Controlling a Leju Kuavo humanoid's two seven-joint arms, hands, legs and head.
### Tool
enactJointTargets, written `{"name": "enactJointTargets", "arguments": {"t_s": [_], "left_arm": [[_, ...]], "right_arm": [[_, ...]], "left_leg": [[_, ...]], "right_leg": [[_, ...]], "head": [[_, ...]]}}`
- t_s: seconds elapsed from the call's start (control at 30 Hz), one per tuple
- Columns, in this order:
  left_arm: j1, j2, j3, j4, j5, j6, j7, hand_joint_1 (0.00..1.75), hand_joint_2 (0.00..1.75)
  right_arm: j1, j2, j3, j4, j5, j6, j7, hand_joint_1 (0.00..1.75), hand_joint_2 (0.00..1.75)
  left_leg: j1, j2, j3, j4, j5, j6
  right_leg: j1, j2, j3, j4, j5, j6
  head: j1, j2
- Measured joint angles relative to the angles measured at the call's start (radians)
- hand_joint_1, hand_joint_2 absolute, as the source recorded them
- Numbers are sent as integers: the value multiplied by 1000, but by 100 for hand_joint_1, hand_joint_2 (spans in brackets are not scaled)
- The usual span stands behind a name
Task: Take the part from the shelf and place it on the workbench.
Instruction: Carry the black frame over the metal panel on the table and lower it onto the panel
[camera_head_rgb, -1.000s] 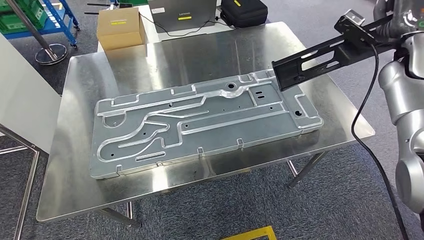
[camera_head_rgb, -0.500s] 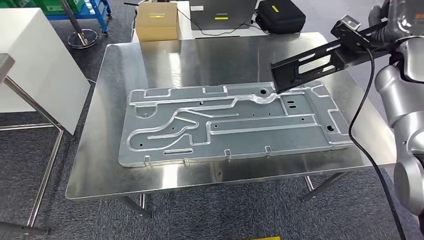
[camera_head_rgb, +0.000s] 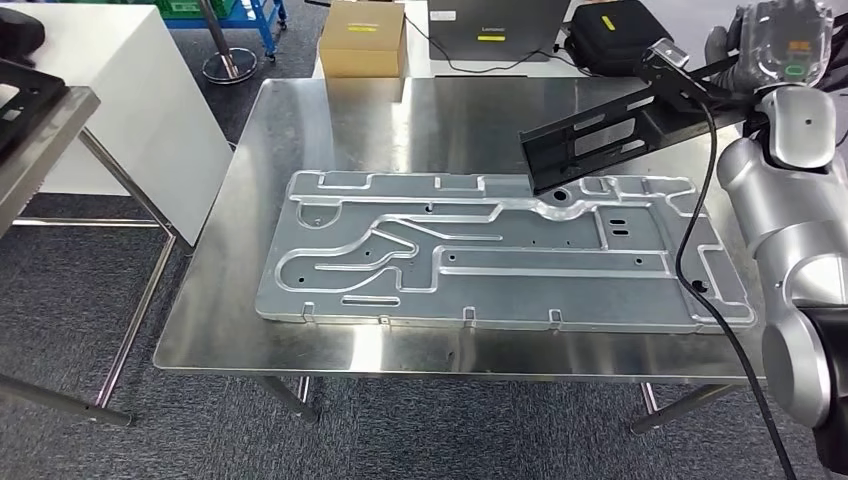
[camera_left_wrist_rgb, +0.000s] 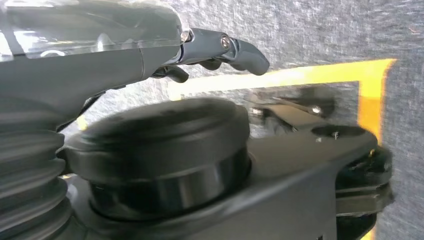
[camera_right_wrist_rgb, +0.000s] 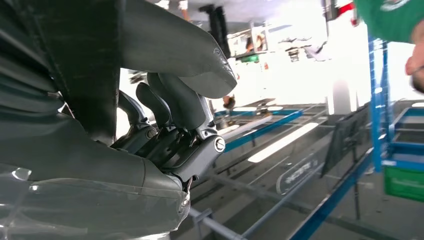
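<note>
Holding a black slotted part (camera_head_rgb: 610, 135) out over the far right side of a steel workbench (camera_head_rgb: 300, 130), the robot's right hand (camera_head_rgb: 745, 55) grips the part's outer end at the upper right of the head view. In the right wrist view its thumb and dark fingers (camera_right_wrist_rgb: 170, 107) are curled tight around a dark flat surface there. The part slants downward toward the bench, its free end hanging above the far edge of a large machined aluminium plate (camera_head_rgb: 500, 250) that lies flat and covers most of the bench's middle. A black cable (camera_head_rgb: 700, 230) drops from the part's held end past the plate's right end.

Bare bench top runs in a wide band along the far edge behind the plate, in a strip down the left side, and in a narrower strip along the near edge. A cardboard box (camera_head_rgb: 365, 38) sits just beyond the far edge, with a laptop (camera_head_rgb: 495, 18) and a black case (camera_head_rgb: 610, 28) beside it. A white table (camera_head_rgb: 130, 100) stands off the bench's left side.

The left hand (camera_left_wrist_rgb: 220, 50) hangs over grey carpet marked with yellow tape (camera_left_wrist_rgb: 280, 77), its fingers open and empty.
</note>
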Motion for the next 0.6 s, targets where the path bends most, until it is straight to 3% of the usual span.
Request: {"name": "enactJointTargets", "arguments": {"t_s": [0.03, 0.07, 0.17, 0.23, 0.3, 0.33, 0.4, 0.5, 0.53, 0.57, 0.6], "left_arm": [[-2, 0, 0, 0, 1, 0, 0, 0, 175], [-3, 0, 0, 0, 1, 0, 0, 0, 175], [-1, 0, 0, 0, 0, 1, 2, 0, 175], [2, 1, 0, 0, 0, 4, 4, 0, 175], [6, 1, 0, 0, -1, 7, 5, 0, 175], [7, 0, 0, 0, -1, 9, 6, 0, 175], [5, -1, 0, 0, -2, 11, 7, 0, 175], [3, -1, 0, 0, -2, 12, 4, 0, 175], [3, -1, 0, 0, -2, 12, 3, 0, 175], [3, -1, 0, 0, -2, 12, 1, 0, 175], [3, -1, 0, 0, -2, 12, -1, 0, 175]], "right_arm": [[1, 2, 0, 2, 0, 0, 0, 164, 175], [2, 5, 0, 3, 0, 0, 0, 164, 175], [2, 12, 0, 5, -1, -3, 0, 164, 175], [1, 15, 0, 9, -2, -7, 0, 164, 175], [1, 23, 0, 14, -3, -12, 0, 164, 175], [2, 27, 0, 16, -4, -14, 0, 164, 175], [2, 33, 0, 20, -4, -18, 0, 164, 175], [5, 33, 0, 29, -7, -27, -3, 164, 175], [8, 32, 0, 32, -9, -28, -4, 164, 175], [10, 32, 0, 35, -11, -29, -6, 164, 175], [12, 32, 0, 37, -13, -30, -9, 164, 175]], "left_leg": [[2, 3, -16, 33, -4, -1], [3, 6, -13, 28, 10, -2], [2, 34, 77, -150, 104, 9], [-3, 44, 115, -231, 121, 16], [-5, 38, 117, -246, 119, 22], [-3, 35, 119, -252, 122, 27], [1, 30, 126, -265, 130, 39], [3, 22, 128, -269, 132, 47], [3, 18, 129, -268, 132, 47], [3, 14, 129, -267, 131, 47], [4, 11, 129, -264, 129, 45]], "right_leg": [[1, -11, 2, 0, -2, -1], [2, -22, 4, 1, -3, -1], [7, -45, 12, 2, -11, 5], [11, -56, 12, 2, -12, 14], [13, -67, 12, -2, -9, 24], [11, -63, 12, -1, -11, 29], [8, -32, -5, 37, -39, 37], [7, 10, -92, 210, -117, 43], [6, 13, -116, 250, -123, 45], [6, 14, -123, 256, -111, 47], [4, 14, -111, 224, -82, 47]], "head": [[0, 0], [0, 0], [0, 0], [1, 0], [1, 0], [2, 0], [2, 0], [3, 0], [3, 0], [3, 0], [3, 0]]}}
